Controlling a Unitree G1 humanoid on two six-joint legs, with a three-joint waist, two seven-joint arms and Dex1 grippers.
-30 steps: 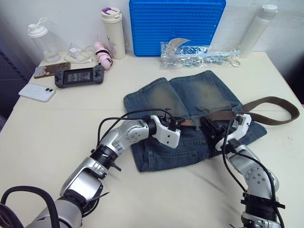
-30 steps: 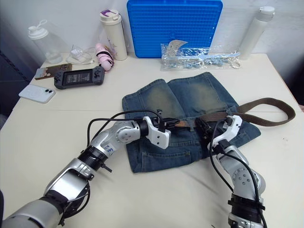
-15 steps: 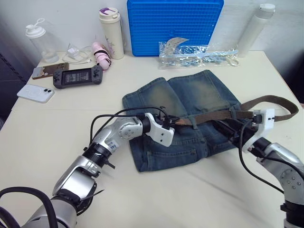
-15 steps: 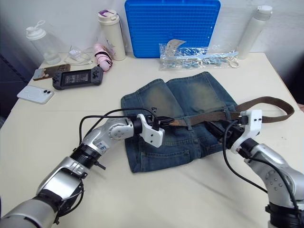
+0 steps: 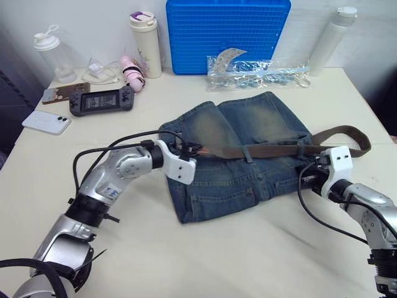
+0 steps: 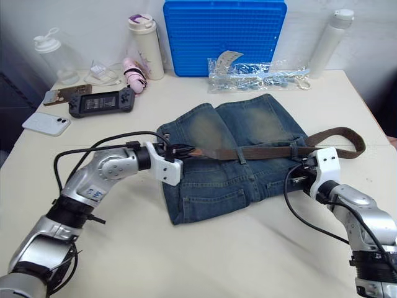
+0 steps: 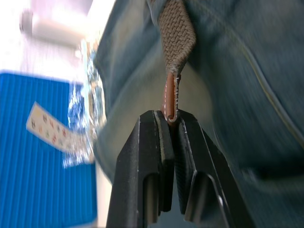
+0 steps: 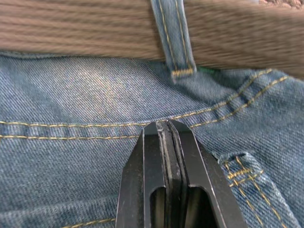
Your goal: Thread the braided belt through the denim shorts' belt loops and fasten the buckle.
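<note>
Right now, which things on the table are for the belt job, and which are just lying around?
For the job: braided belt, denim shorts, belt loops, left pincer pinching the belt's tip.

Lying about: blue board, game console, phone, bottles, plastic bag.

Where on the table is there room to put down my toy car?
The near side of the table, between the two arms and below the denim shorts, is bare. So is the patch between the white phone and the shorts. The back edge is crowded: bottles, game console, blue board, plastic bag. The braided belt loops off the shorts' right side.
</note>
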